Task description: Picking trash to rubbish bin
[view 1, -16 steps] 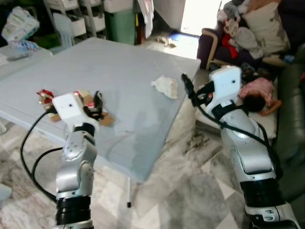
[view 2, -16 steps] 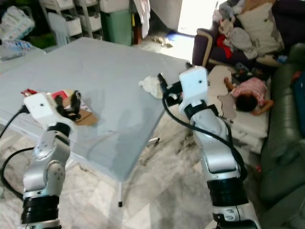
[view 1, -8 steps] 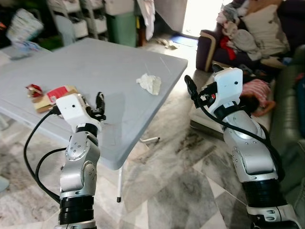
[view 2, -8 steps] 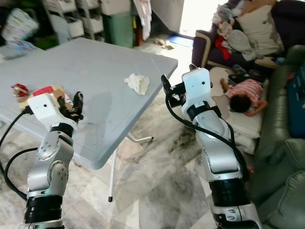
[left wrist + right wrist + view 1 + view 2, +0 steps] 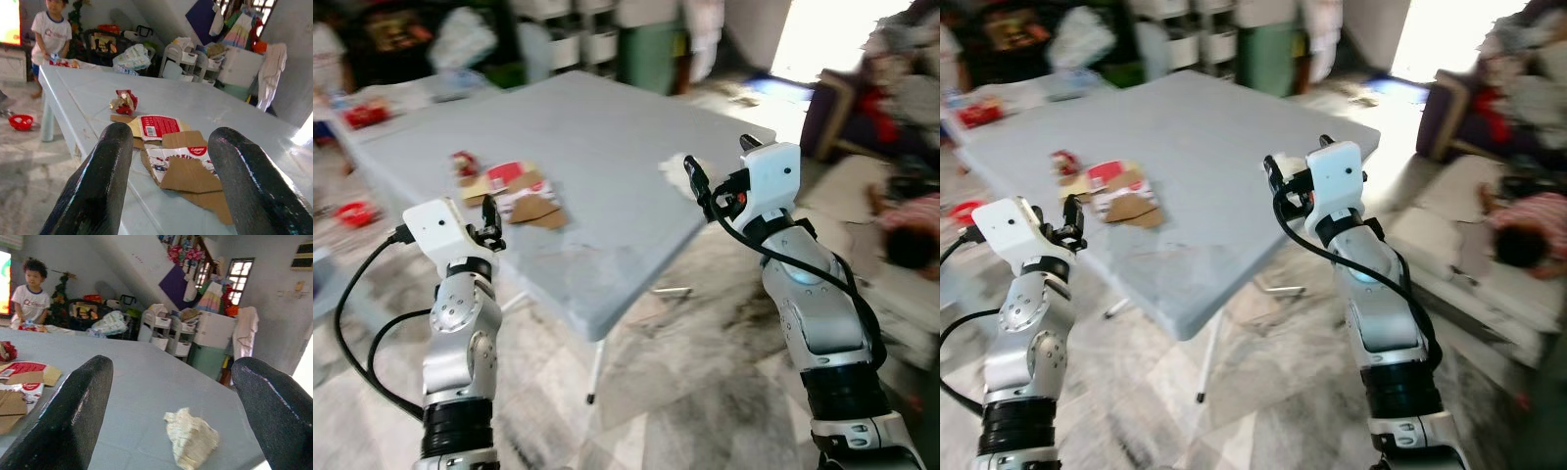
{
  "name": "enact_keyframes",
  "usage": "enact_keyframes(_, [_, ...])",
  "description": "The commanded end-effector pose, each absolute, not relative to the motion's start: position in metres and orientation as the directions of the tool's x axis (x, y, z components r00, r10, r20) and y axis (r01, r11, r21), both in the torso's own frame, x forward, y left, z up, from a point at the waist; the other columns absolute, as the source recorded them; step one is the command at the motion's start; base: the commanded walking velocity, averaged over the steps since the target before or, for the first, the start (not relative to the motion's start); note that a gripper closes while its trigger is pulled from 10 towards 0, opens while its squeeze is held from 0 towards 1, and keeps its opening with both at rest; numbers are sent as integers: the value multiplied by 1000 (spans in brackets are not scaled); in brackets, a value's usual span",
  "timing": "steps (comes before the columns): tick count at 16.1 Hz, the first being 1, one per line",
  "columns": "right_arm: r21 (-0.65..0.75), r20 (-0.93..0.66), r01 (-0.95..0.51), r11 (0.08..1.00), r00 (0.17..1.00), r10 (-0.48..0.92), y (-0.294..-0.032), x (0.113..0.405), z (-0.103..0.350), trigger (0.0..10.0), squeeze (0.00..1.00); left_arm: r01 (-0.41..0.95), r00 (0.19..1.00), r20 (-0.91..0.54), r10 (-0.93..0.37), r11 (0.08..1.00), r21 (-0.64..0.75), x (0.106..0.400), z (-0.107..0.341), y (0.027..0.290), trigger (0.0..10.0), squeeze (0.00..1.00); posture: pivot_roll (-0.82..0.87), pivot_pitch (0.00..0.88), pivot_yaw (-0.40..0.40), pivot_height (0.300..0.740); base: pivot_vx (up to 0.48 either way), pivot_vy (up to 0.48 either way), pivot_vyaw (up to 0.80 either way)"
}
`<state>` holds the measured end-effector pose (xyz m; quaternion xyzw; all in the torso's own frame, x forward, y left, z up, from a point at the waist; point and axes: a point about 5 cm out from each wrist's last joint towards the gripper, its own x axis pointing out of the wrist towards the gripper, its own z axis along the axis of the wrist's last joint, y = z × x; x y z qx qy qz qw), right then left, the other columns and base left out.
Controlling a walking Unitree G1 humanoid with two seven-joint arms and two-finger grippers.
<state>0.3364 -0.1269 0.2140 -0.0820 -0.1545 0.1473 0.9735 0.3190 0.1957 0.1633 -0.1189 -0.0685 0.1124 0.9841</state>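
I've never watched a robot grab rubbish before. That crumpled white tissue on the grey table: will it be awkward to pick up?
Probably easy. The crumpled tissue looks soft and light, so it should squash between the fingers rather than slip. Its irregular wad is unlikely to roll, though a nudge may slide it across the smooth table.

Both eye views motion-blurred; shelving and clutter behind the surface (image 5: pixel 607 127) unreadable. Right hand (image 5: pixel 1278 181) covers most of the tissue (image 5: pixel 190 436) in right eye view. Print on flattened cartons (image 5: pixel 171 156) mostly too small to read. Person on the sofa (image 5: pixel 1528 245) cut by frame edge.
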Motion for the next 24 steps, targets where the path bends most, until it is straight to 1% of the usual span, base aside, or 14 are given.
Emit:
enact_keyframes(1, [-205,298,-253,946,904,306,-127,338,220,10000,0,-176,969,126,213,951,-255,322,169,194,10000,0,-6,0,-33,740,0,0,794])
enact_keyframes(2, [-204,299,-253,946,904,306,-127,338,220,10000,0,-170,969,131,208,952,-254,323,171,194,10000,0,-4,0,-33,740,0,0,638])
enact_keyframes(5, [-196,309,-244,950,904,296,-127,340,222,10000,0,-134,971,155,182,952,-276,324,175,192,10000,0,-2,0,-31,740,0,0,0])
enact_keyframes(14, [-198,319,-236,951,902,290,-127,340,223,10000,0,-107,974,165,153,959,-262,322,175,189,10000,0,-3,0,-33,740,379,0,0])
enact_keyframes(24, [-204,322,-237,950,900,294,-127,340,223,10000,0,-102,978,153,144,961,-256,321,172,187,10000,0,2,0,-37,740,385,262,0])
